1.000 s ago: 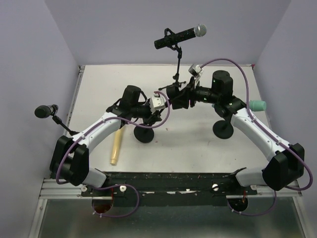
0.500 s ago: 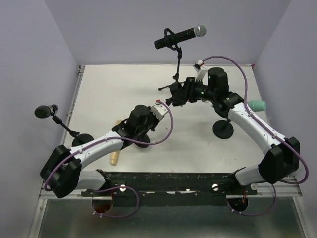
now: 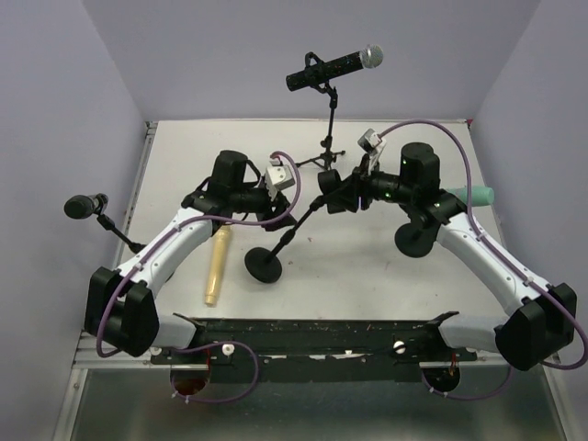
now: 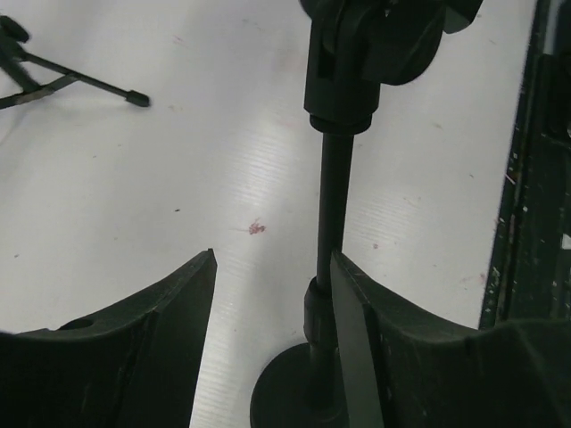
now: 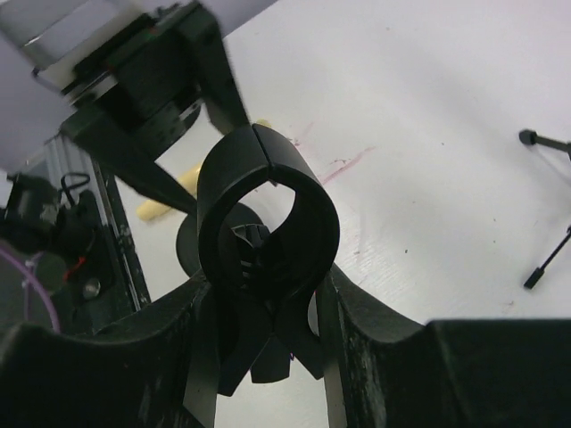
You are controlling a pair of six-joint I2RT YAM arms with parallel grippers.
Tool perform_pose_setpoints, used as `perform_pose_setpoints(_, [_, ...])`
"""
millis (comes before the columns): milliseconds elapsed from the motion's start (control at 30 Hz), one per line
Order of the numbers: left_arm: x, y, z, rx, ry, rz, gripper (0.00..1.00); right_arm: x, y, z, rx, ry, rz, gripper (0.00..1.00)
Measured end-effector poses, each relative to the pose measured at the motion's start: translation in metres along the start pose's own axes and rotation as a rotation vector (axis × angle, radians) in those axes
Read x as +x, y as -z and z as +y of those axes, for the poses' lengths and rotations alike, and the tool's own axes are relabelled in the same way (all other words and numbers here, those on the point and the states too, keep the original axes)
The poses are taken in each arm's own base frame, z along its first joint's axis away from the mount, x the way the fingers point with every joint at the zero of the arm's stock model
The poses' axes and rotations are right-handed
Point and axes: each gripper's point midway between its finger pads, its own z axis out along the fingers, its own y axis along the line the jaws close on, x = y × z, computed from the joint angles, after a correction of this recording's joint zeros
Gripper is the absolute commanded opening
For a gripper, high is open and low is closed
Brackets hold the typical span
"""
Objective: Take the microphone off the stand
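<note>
A black microphone with a silver grille [image 3: 335, 66] sits in the clip of a tripod stand [image 3: 326, 138] at the back. A second black stand with a round base [image 3: 265, 266] leans to the right. Its clip [image 5: 268, 205] is an empty ring. My right gripper [image 3: 333, 197] [image 5: 268, 357] is shut on the foot of that clip. My left gripper [image 3: 287, 213] [image 4: 272, 267] is open around this stand's pole [image 4: 335, 205]; the right finger [image 4: 352, 321] touches the pole and the left one stands apart.
A small black microphone [image 3: 83, 207] on its own stand is at the left edge. A beige cylinder [image 3: 218, 266] lies on the table by the left arm. Another round black base [image 3: 413, 241] and a teal object [image 3: 478, 195] are at the right.
My left arm rose a little, at the leaning stand's pole. My right gripper moved nearer with the clip, and the stand now leans, its base closer to me.
</note>
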Motion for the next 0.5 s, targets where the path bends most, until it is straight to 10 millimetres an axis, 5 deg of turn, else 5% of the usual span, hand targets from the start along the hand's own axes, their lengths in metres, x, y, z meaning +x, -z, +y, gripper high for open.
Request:
perform_pose_setpoints(333, [0.038, -0.006, -0.035, 0.293, 0.009, 0.115, 0.6, 0.004, 0.015, 0.029, -0.166, 0.254, -0.022, 0.1])
perform_pose_setpoints(500, [0.059, -0.007, -0.047, 0.373, 0.009, 0.199, 0.41, 0.005, 0.017, 0.032, -0.182, 0.279, -0.025, 0.1])
